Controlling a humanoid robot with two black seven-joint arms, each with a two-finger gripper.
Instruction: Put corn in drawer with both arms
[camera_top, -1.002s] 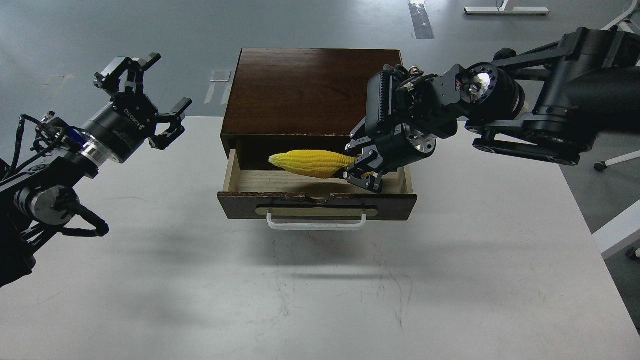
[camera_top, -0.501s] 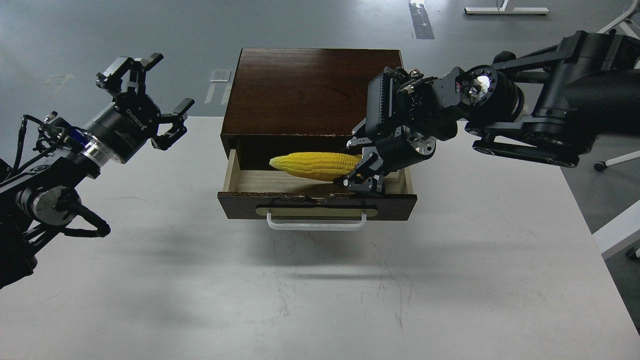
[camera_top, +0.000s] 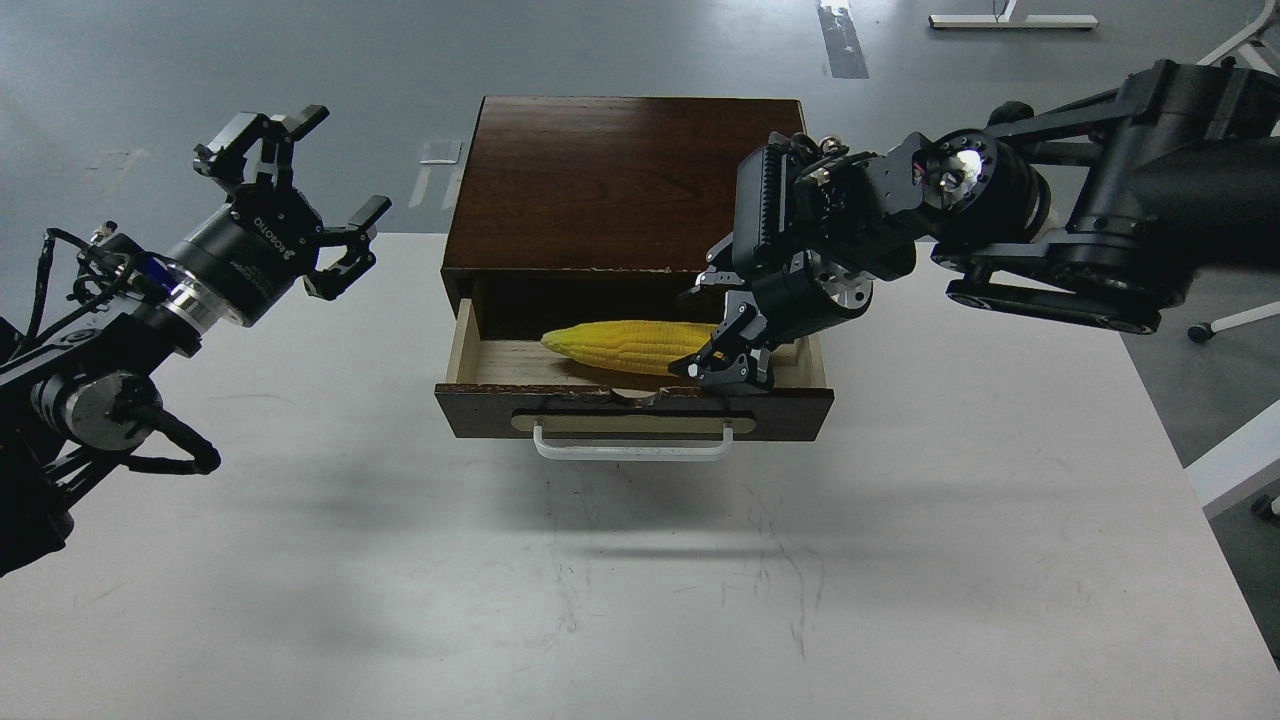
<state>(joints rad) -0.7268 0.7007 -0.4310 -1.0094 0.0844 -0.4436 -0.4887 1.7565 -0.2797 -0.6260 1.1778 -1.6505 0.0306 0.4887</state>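
The yellow corn (camera_top: 625, 345) lies across the pale inside of the pulled-out dark-brown drawer (camera_top: 790, 410), pointed end to the left. The drawer's white bar handle (camera_top: 632, 452) faces me. My right gripper (camera_top: 724, 345) reaches down into the drawer's right part and its fingers have opened at the corn's thick end. My left gripper (camera_top: 300, 190) is open and empty. It hangs in the air left of the drawer, well apart from it.
The drawer sticks out of a dark-brown wooden box (camera_top: 620, 180) at the back edge of the white table (camera_top: 640, 600). A white chair or desk part (camera_top: 1235, 470) stands beyond the table's right edge.
My right gripper has opened and let go of the corn inside the drawer. The left arm has barely moved.
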